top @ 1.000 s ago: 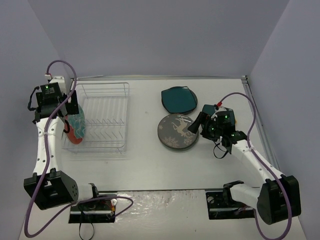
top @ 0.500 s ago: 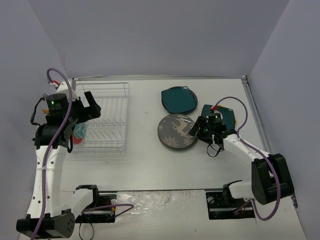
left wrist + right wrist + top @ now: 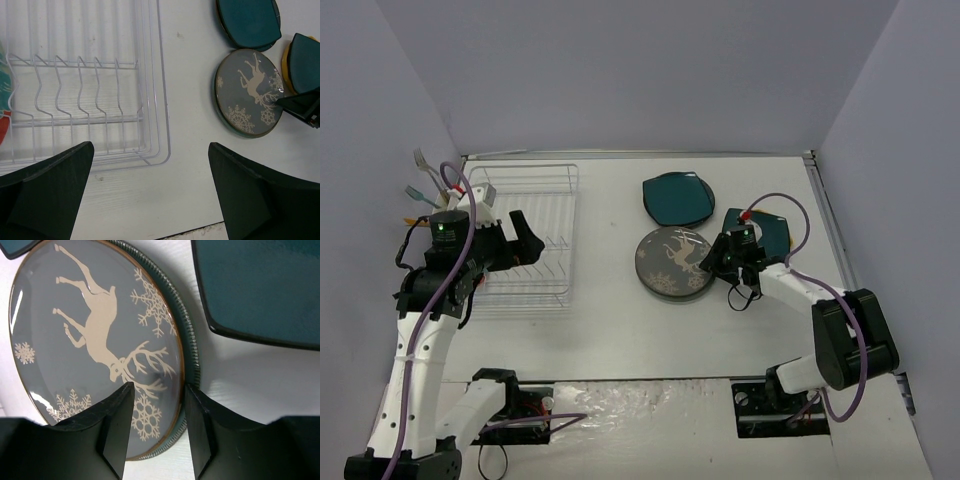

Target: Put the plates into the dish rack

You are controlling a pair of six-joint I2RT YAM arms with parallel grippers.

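The grey-brown reindeer plate (image 3: 670, 262) (image 3: 95, 340) lies flat on a blue-grey plate with a ribbed rim (image 3: 193, 365). My right gripper (image 3: 712, 257) (image 3: 157, 390) straddles the reindeer plate's right rim, one finger over the face and one outside, with a gap still showing. One dark teal plate (image 3: 677, 198) lies behind. Another teal plate (image 3: 767, 230) (image 3: 260, 285) rests on a yellow plate (image 3: 285, 62). The white dish rack (image 3: 545, 195) (image 3: 100, 100) holds the red flowered plate (image 3: 3, 90) at its left end. My left gripper (image 3: 525, 245) (image 3: 150, 200) hangs open above the rack's near edge.
A white cutlery cup (image 3: 482, 193) with utensils sticks out at the rack's far left corner. Purple-grey walls close the table on three sides. My left arm's wrist hides the rack's left end in the top view.
My right gripper's jaws have narrowed around the reindeer plate's rim. The left gripper has let go of the red plate in the rack and moved right, staying open.
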